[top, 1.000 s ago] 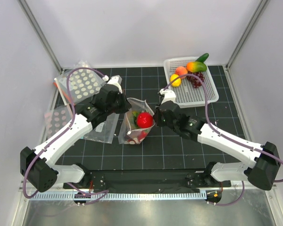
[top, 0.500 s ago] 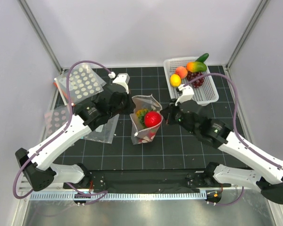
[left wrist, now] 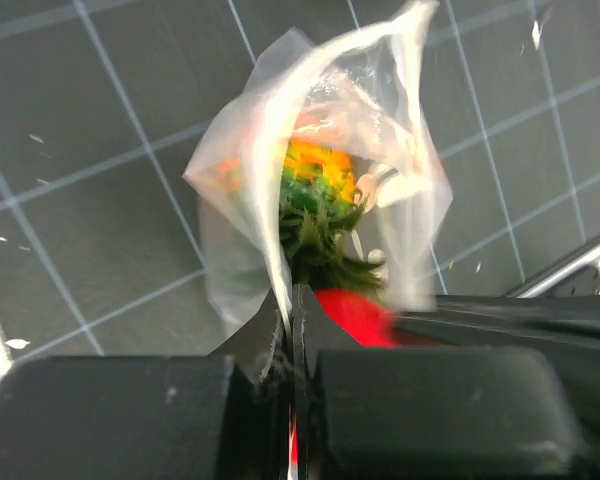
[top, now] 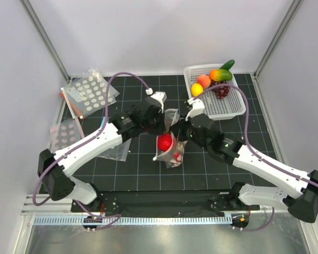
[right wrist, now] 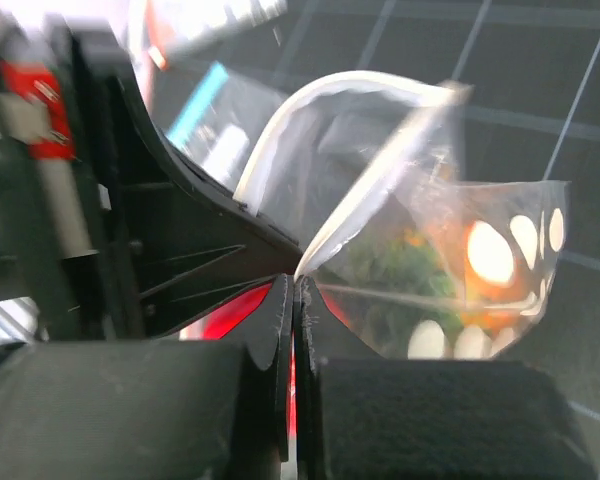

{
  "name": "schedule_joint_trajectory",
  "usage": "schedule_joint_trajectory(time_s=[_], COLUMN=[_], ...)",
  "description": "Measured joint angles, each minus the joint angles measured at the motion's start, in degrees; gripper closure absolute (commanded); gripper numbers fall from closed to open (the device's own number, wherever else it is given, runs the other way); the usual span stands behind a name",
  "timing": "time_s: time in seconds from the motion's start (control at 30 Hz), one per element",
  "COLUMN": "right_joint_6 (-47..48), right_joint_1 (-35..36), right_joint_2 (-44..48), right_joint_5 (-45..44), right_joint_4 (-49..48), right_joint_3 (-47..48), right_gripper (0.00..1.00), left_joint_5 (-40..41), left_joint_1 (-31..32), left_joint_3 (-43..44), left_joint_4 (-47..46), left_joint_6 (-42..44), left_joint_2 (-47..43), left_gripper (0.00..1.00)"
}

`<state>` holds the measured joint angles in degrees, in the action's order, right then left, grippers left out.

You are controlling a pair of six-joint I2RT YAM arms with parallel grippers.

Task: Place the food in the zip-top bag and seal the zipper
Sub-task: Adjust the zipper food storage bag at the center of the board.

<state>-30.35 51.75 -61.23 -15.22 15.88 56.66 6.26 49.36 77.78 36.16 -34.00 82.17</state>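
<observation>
Clear dotted plastic: zip-top bag (top: 176,156) at table centre, held between both arms, body lying toward 6 o'clock from the pinches. Food inside: pineapple (left wrist: 320,165) and red fruit (top: 165,142) visible, other pieces not distinguishable. Left gripper (left wrist: 290,300) jaws pressed together on bag edge, 9 o'clock side of mouth. Right gripper (right wrist: 293,288) likewise pinching edge, 3 o'clock side. Zipper (right wrist: 325,98) runs roughly 12-to-6 past pinches and looks unsealed. Arms equally near. Likely next: press strip along that axis.

The left hand (top: 167,120) and right hand (top: 183,127) crowd the mouth of the bag (top: 172,153) from both sides. A basket (top: 230,110) blocks the far right, spare bags (top: 90,94) the left; bare bench (top: 127,172) lies along the near edge.
</observation>
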Motion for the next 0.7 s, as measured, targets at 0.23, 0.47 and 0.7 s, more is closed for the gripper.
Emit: schedule_joint_trajectory(time_s=[0.23, 0.47, 0.7], right_joint_6=[-0.5, -0.8, -0.6], right_joint_1=[0.3, 0.3, 0.3], right_joint_2=[-0.9, 1.3, 9.3], right_joint_5=[0.6, -0.6, -6.1], right_joint_4=[-4.5, -7.9, -9.0], right_joint_3=[-5.3, -6.9, -10.8], right_gripper=[0.99, 0.99, 0.99], left_joint_5=[-1.9, -1.5, -1.3], left_joint_1=[0.9, 0.8, 0.8], left_joint_3=[0.0, 0.0, -1.2], left_joint_4=[-0.7, -0.8, -2.5], left_joint_6=[0.2, 1.1, 2.9], left_joint_2=[2.2, 1.7, -2.8], left_gripper=[0.98, 0.86, 0.61])
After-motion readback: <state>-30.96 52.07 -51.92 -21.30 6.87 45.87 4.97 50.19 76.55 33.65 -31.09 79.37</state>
